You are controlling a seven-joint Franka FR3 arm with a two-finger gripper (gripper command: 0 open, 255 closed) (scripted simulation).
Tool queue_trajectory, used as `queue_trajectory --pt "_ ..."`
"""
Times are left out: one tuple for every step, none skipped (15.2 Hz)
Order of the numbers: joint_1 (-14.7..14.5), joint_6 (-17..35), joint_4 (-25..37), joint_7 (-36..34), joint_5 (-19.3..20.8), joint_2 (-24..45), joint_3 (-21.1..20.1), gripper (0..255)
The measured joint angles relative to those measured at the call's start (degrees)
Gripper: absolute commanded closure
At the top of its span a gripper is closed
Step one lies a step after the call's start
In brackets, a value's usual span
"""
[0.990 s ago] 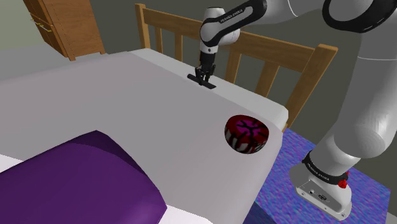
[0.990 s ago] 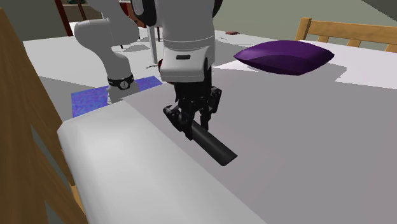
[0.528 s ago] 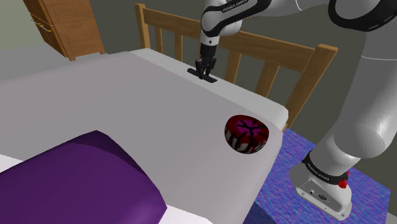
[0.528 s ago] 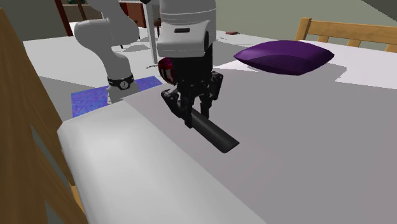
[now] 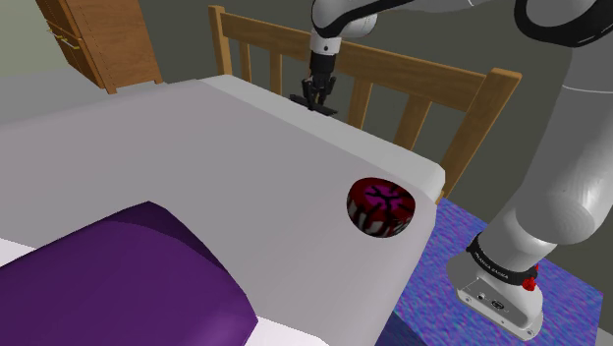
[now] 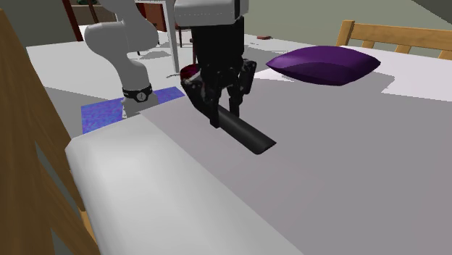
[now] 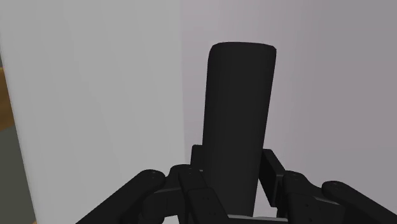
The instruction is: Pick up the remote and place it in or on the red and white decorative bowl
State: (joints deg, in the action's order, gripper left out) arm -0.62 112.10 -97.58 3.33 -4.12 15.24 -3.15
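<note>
The remote [image 6: 243,135] is a long plain black bar, held level a little above the grey bed cover. My gripper [image 6: 221,116] is shut on the middle of it, and both ends stick out past the fingers. In the wrist view the remote [image 7: 236,121] runs straight away from the gripper [image 7: 232,184] over the grey cover. In the shoulder view the gripper [image 5: 316,98] and remote [image 5: 312,102] hang near the wooden headboard. The red and white bowl [image 5: 381,207] sits at the bed's corner nearest the stand; its rim [image 6: 190,72] peeks out behind the hand.
A wooden slatted headboard [image 5: 413,88] runs along the bed's edge right behind the gripper. A purple pillow [image 5: 108,280] lies at the shoulder view's lower left. A blue rug [image 5: 491,295] covers the floor by the stand. A wooden cabinet [image 5: 98,39] stands at the back left.
The gripper has risen with the remote in it, lifting it off the bed cover. The bowl and pillow have not moved.
</note>
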Motion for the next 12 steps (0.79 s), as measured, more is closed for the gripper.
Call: queue_trajectory --pt "0.03 -0.67 0.36 -0.01 0.00 -0.31 0.01 255" --pt "0.06 -1.26 0.74 -0.01 0.00 -0.52 0.03 255" --pt "0.10 -1.97 1.27 0.00 0.01 -0.69 0.05 255" --pt "0.02 -2.65 1.81 -0.19 0.03 -0.86 0.00 255" --pt "0.05 -3.50 2.62 -0.19 0.04 -0.89 0.01 255" --pt "0.07 -4.33 3.43 -0.23 0.05 -0.92 0.02 255" --pt "0.02 -4.88 3.67 -0.35 0.06 -1.23 0.00 255" --pt "0.00 -5.43 4.03 -0.41 0.06 -1.42 -0.02 255" --pt "0.07 -6.12 4.72 -0.36 0.06 -1.42 0.01 255" --pt "-0.07 -5.92 3.14 -0.60 0.00 -2.81 -0.09 255" --pt "-0.29 -5.54 1.31 -0.95 -0.06 -4.29 -0.26 255" --pt "-0.49 -4.95 -1.44 -1.25 -0.20 -6.46 -0.43 255"
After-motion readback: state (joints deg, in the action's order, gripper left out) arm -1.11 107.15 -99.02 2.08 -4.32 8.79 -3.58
